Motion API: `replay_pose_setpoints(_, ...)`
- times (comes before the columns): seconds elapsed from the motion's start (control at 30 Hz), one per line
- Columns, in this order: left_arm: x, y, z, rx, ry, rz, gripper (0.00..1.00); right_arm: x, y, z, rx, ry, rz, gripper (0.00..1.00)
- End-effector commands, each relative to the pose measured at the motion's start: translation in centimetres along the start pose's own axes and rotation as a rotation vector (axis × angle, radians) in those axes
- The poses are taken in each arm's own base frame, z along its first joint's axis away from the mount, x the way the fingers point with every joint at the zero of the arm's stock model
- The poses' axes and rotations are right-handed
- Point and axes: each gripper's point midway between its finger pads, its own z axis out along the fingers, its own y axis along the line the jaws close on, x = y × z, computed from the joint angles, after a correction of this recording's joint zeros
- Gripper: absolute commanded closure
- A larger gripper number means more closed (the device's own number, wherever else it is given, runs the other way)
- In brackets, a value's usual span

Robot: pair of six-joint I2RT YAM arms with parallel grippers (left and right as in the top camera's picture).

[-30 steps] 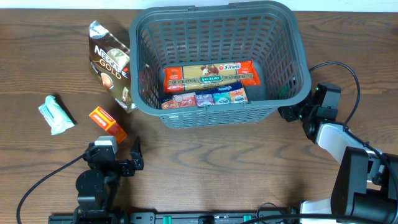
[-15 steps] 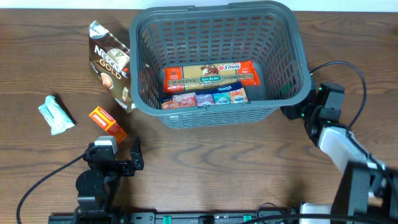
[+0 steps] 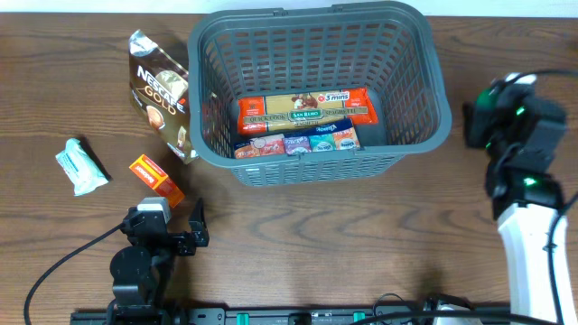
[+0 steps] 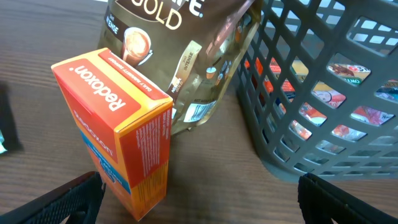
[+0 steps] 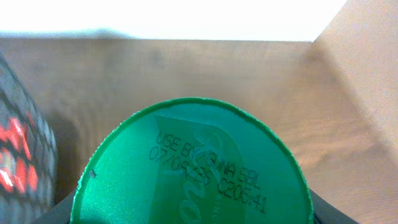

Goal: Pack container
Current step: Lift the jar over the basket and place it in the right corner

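Right gripper, pinching a green lid, has risen from beside the container; it can likely be packed next.

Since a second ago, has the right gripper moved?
Yes. On the overhead view the right gripper, a green lid between its fingers, has pulled rightward from the container's near right corner, a gap now between them.

Plastic container, wooden table, matt plastic lid
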Motion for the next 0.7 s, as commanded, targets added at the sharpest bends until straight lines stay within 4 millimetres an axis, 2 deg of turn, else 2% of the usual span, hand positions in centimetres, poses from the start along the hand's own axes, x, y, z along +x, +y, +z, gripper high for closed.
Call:
replay_pose_setpoints(0.0, 0.8, 0.3, 0.3, -0.012, 0.016, -0.005, 0.02, -8.0, -0.9, -4.5, -0.009, -0.185, 0.023, 0.74)
replay_pose_setpoints(0.1, 0.8, 0.3, 0.3, -0.012, 0.016, -0.005, 0.02, -13.2, 1.4, -8.2, -0.157, -0.306, 0.009, 0.75)
replay_pose_setpoints(0.2, 0.8, 0.3, 0.3, -0.012, 0.016, -0.005, 0.01, -17.6, 5.3, -12.9, -0.362, -0.439, -0.04, 0.75)
replay_pose_setpoints(0.33, 0.8, 0.3, 0.3, -0.012, 0.016, -0.005, 0.02, -20.6, 9.8, -18.1, -0.566, -0.549, -0.082, 0.76)
replay_pose_setpoints(0.43, 0.8, 0.3, 0.3, -0.012, 0.016, -0.005, 0.01, -20.8, 12.9, -20.1, -0.677, -0.566, -0.1, 0.77)
replay_pose_setpoints(0.5, 0.8, 0.3, 0.3, -0.012, 0.016, -0.005, 0.02, -20.0, 15.3, -20.4, -0.744, -0.531, -0.111, 0.77)
replay_pose_setpoints(0.57, 0.8, 0.3, 0.3, -0.012, 0.016, -0.005, 0.01, -18.6, 17.4, -19.5, -0.771, -0.455, -0.117, 0.77)
replay_pose_setpoints(0.67, 0.8, 0.3, 0.3, -0.012, 0.016, -0.005, 0.02, -15.7, 19.9, -16.4, -0.738, -0.296, -0.115, 0.77)
